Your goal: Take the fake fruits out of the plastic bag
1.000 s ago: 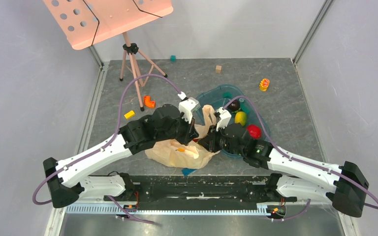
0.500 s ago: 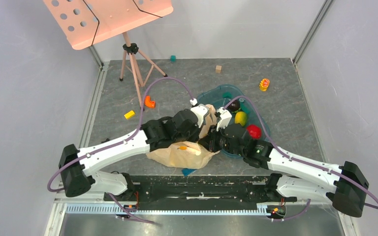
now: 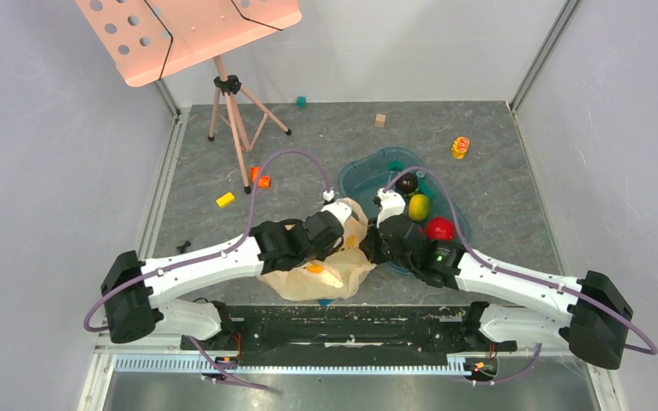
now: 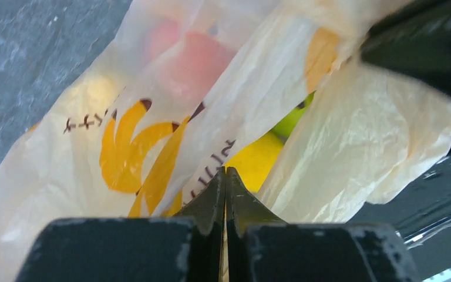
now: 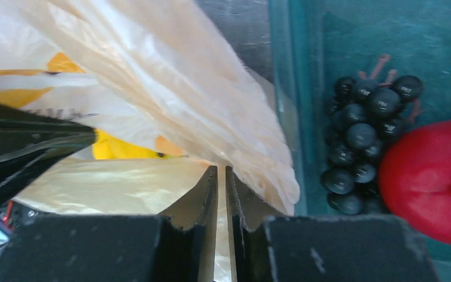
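We work over the table (image 3: 497,145), and on it the plastic bag (image 3: 308,278) lies crumpled under and between our two hands. The teal tray (image 3: 368,175) sits just off the outer side of the right hand.

The left hand (image 4: 225,173) has its fingers pressed together, and they are shut on nothing, their tips poking into the bag's mouth. The right hand (image 5: 222,170) is clamped on a fold of the bag, with a sliver of cream film showing between its fingers.

Beside the right hand, in the tray, lie a red tomato (image 5: 428,182), a lemon (image 3: 419,206) and a grape bunch (image 5: 364,138). Just ahead of the left hand's fingertips, inside the bag, we see a yellow fruit (image 4: 258,161) and beyond it a green pear (image 4: 292,120). A reddish shape shows through the film farther off.

We judge that we are at the step of opening the mouth. Next we should spread the mouth gently with the left hand, then reach in for the yellow fruit, as the thin film could slip or tear.
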